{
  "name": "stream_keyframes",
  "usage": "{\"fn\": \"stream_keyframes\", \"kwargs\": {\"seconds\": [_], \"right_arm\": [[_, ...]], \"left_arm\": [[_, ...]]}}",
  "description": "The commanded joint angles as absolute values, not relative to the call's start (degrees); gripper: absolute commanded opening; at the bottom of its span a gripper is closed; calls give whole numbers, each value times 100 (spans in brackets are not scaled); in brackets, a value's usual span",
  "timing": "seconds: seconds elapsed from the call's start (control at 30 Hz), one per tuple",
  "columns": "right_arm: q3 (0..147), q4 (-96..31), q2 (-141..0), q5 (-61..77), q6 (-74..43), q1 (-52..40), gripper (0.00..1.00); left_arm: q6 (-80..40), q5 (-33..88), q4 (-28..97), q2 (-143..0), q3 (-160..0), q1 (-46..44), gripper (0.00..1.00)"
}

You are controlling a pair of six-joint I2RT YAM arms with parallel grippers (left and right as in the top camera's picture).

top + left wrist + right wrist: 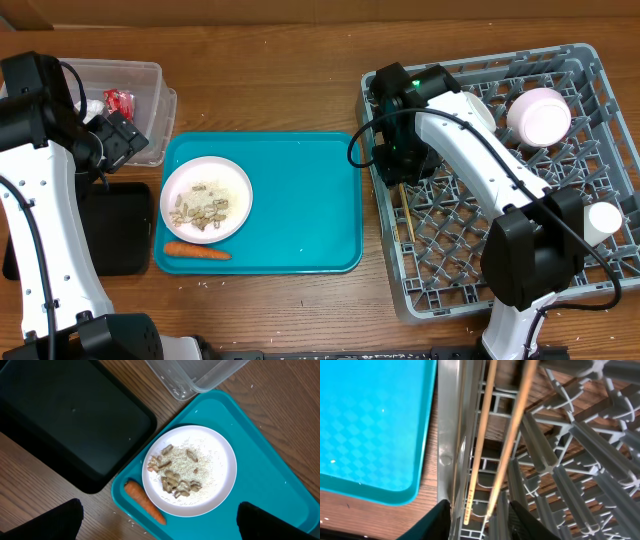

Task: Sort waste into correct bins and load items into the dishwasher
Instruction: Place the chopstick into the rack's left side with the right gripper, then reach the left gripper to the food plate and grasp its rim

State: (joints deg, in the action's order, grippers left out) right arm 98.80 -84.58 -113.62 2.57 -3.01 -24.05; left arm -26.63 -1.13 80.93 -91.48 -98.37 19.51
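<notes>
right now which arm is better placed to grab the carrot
Left. The left gripper hangs open near the plate and carrot; the right gripper is over the dish rack, at the chopsticks.

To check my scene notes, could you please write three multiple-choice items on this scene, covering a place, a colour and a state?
1. Where is the carrot? A on the tray, beside the plate; B on the plate; C off the tray.
2. What colour is the tray? A red; B black; C teal.
3. The plate is: A bare; B holding scraps; C upside down.
Answers: 1 A, it lies on the tray by the plate's rim; 2 C, plainly teal from overhead; 3 B, scraps sit on it, right way up.
</notes>
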Motion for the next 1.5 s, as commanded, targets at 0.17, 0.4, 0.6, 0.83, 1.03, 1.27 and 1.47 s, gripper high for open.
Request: {"fn": "stream_keyframes", "kwargs": {"seconds": [0.17, 0.4, 0.6, 0.83, 1.03, 1.27, 1.47], "right_arm": [[9874, -8160, -11271, 268, -637, -2405, 42], [10492, -7439, -11083, 158, -1175, -2344, 47], [12263, -6919, -10960, 447, -2132, -1509, 80], [12949, -7703, -10960, 1570, -2058, -443, 84], [12929, -8847, -10960, 307, -2058, -45, 87], [12877, -9708, -10956, -163, -1850, 314, 87], [12014, -9708, -10442, -150, -1629, 34, 87]], "left_arm": [[-2574, -150, 8077, -9148, -9907, 1935, 100], [-2574, -148, 8077, -9148, -9907, 1935, 100], [-2574, -148, 8079, -9148, -9904, 1935, 100], [-2512, -150, 8156, -9148, -9907, 1780, 100], [-2364, -152, 8259, -9148, -9907, 965, 100], [-2346, -165, 8329, -9148, -9904, -185, 100], [-2862, -163, 8744, -9148, -9904, -757, 100]]}}
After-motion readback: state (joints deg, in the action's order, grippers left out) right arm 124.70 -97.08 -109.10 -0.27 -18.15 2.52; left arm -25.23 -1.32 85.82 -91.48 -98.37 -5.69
